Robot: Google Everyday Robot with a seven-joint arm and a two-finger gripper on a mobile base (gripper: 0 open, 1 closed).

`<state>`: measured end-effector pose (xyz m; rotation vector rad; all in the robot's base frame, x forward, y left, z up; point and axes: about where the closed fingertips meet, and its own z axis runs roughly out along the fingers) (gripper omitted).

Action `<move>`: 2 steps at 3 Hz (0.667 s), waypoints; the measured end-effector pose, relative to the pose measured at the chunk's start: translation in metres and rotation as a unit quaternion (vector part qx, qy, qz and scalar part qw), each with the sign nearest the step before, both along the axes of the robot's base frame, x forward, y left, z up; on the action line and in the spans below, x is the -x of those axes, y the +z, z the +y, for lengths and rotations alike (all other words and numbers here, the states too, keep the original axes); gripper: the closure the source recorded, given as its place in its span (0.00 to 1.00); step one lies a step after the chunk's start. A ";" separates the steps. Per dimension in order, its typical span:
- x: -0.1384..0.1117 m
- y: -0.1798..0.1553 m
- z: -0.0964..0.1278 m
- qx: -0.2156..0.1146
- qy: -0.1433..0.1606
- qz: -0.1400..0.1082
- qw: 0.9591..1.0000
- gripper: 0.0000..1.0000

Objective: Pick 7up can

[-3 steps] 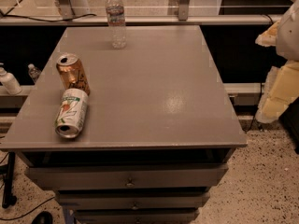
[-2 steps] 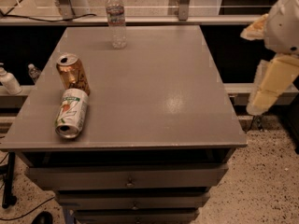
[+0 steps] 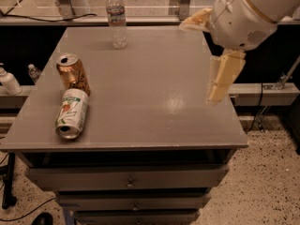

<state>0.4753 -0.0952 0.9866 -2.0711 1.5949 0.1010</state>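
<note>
The 7up can (image 3: 71, 112), white and green with a red mark, lies on its side near the front left corner of the grey table (image 3: 154, 93), its silver open end facing the front edge. My gripper (image 3: 200, 62) hangs above the table's right side, far to the right of the can. Its cream fingers (image 3: 224, 75) are spread apart and hold nothing.
An orange-gold can (image 3: 73, 73) stands right behind the 7up can, touching or almost touching it. A clear water bottle (image 3: 116, 18) stands at the table's back. Drawers (image 3: 129, 182) are below the top. A white bottle (image 3: 8, 81) stands on a low ledge at the left.
My arm has swung left from the right edge of the view to above the table's right side. The cans and the bottle have not moved.
</note>
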 end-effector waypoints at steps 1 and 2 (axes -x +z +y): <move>0.010 0.002 0.043 -0.031 0.090 -0.027 0.995 0.00; 0.025 0.003 0.077 -0.053 0.133 -0.052 0.988 0.00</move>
